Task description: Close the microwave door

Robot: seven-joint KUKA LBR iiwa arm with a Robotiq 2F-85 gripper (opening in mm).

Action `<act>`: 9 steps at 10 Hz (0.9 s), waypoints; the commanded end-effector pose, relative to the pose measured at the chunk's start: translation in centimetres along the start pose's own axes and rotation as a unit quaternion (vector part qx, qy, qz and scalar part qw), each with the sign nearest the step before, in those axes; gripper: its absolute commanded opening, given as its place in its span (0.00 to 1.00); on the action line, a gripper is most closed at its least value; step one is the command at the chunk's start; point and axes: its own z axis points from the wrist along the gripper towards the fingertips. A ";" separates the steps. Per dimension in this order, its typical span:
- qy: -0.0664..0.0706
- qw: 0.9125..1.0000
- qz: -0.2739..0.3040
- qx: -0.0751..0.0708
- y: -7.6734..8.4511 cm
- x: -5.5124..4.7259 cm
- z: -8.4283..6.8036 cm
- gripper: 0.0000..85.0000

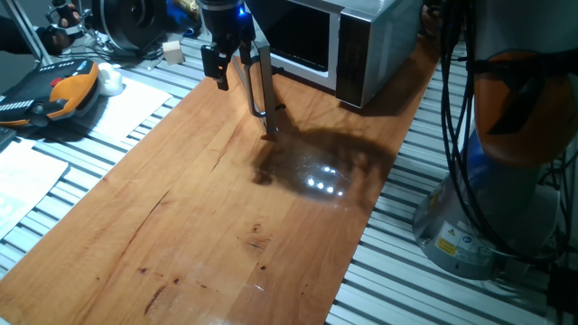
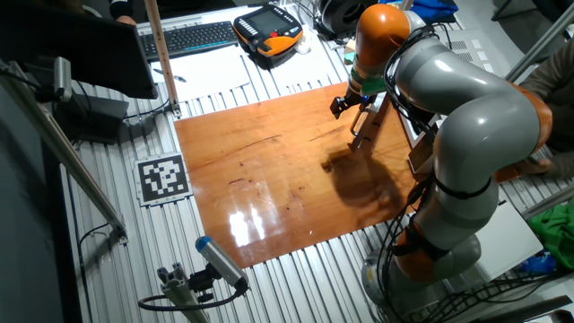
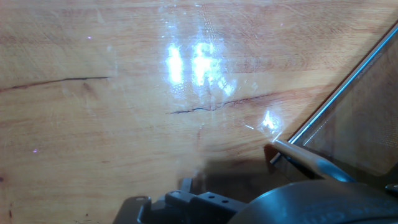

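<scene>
I've got the gripper [image 1: 228, 70] hanging just left of the door [image 1: 265, 90], right beside its handle [image 1: 256, 83]. I can't tell from any view whether the fingers are spread or pressed together. The door stands swung open, edge-on to me, out over the wooden board [image 1: 208, 208]. Behind it sits the microwave [image 1: 357, 45] with its dark cavity exposed.

Arm [image 2: 466, 117] bent over, wrist pointing down. Gripper [image 1: 228, 70] hangs low, just beside the door handle [image 1: 259, 86], on its outer side. Finger spread unclear; nothing visibly grasped.
</scene>
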 end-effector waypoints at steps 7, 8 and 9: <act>0.056 0.994 -0.072 0.064 0.0 0.0 0.0 0.00; 0.055 0.994 -0.075 0.064 0.0 0.0 0.0 0.00; 0.056 0.993 -0.077 0.063 0.0 0.0 0.0 0.00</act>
